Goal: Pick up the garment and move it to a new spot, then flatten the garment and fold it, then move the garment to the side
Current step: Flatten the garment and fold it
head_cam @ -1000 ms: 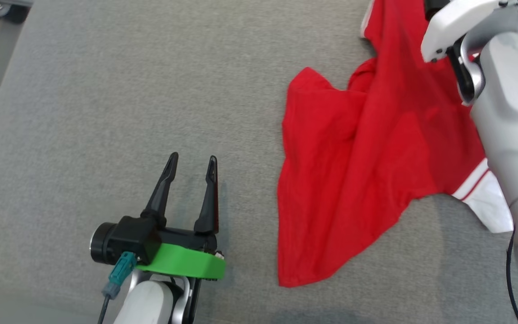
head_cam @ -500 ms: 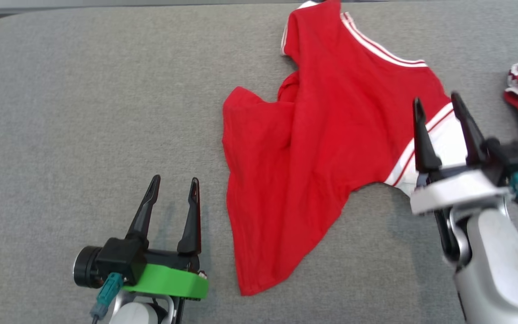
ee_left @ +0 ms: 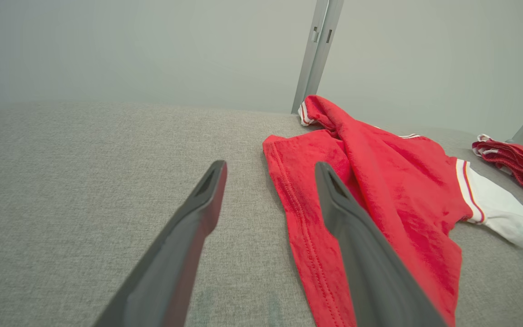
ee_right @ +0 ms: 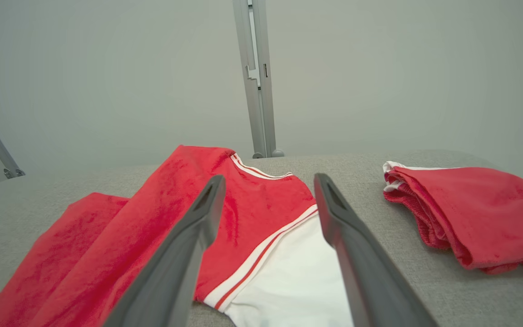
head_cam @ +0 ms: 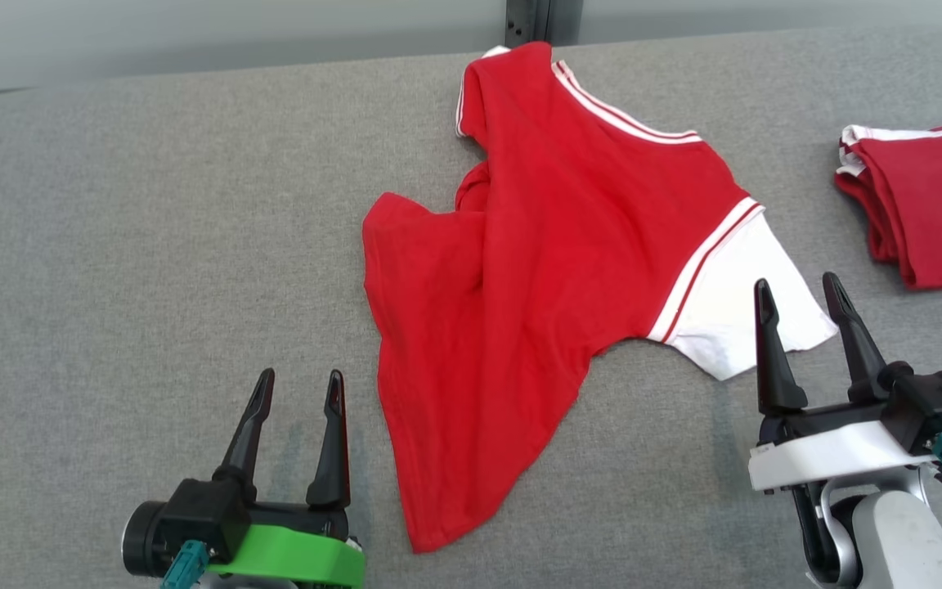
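Observation:
A red garment with white sleeves and striped trim lies crumpled on the grey padded table, near the middle. It also shows in the left wrist view and the right wrist view. My left gripper hovers open at the lower left, just left of the garment's bottom hem, with nothing between its fingers. Low on the right, my right gripper is open too, its fingertips over the edge of the white sleeve.
A second red garment, folded, lies at the table's right edge; the right wrist view has this folded garment too. A grey wall with a metal post stands behind the table. Bare grey cloth stretches across the table's left half.
The head camera has swung, so the whole picture shifted and the folded garment came into view. My right arm moved level from over the garment to the lower right.

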Robot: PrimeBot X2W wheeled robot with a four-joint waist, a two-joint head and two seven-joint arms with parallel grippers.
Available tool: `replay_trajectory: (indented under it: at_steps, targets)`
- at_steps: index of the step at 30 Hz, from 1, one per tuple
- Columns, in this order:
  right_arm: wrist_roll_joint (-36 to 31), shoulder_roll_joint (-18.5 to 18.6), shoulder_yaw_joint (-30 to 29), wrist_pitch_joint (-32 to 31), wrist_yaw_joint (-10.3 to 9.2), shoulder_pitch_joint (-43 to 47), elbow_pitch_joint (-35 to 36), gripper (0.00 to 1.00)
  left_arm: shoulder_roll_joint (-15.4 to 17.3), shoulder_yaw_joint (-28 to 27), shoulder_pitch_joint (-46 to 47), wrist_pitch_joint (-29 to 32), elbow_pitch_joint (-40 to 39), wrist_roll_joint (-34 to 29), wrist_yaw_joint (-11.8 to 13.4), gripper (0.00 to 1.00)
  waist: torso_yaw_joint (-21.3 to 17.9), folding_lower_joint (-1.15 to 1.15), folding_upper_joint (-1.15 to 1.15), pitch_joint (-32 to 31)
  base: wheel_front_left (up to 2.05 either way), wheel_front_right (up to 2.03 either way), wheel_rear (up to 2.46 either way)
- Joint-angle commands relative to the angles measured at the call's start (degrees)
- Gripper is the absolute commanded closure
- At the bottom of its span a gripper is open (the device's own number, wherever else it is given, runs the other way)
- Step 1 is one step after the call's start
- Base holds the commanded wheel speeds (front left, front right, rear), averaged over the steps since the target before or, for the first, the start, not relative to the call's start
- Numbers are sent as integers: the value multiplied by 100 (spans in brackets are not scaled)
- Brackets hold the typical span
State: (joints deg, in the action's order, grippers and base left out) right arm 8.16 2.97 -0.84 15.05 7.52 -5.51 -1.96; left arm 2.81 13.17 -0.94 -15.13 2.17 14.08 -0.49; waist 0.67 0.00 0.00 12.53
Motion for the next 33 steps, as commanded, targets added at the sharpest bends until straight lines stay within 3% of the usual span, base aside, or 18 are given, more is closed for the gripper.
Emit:
replay_trajectory:
  at_steps: [1,22,29,33]
  targets:
    - [75,-5,8,16,-6,113,-30,0,17,-10,-104,1,22,42,13,0,-54,0,0,-171,0,0,0]
    - [104,-5,132,17,-6,297,-316,0,17,-73,-389,1,140,127,34,0,44,0,0,-826,0,0,0]
    - [74,-5,150,17,-6,244,-316,0,16,87,-445,6,451,178,-81,0,38,0,0,-816,0,0,0]
    - [39,-4,110,17,-6,218,-298,0,17,316,-460,385,818,374,-221,0,21,0,0,-787,0,0,0]
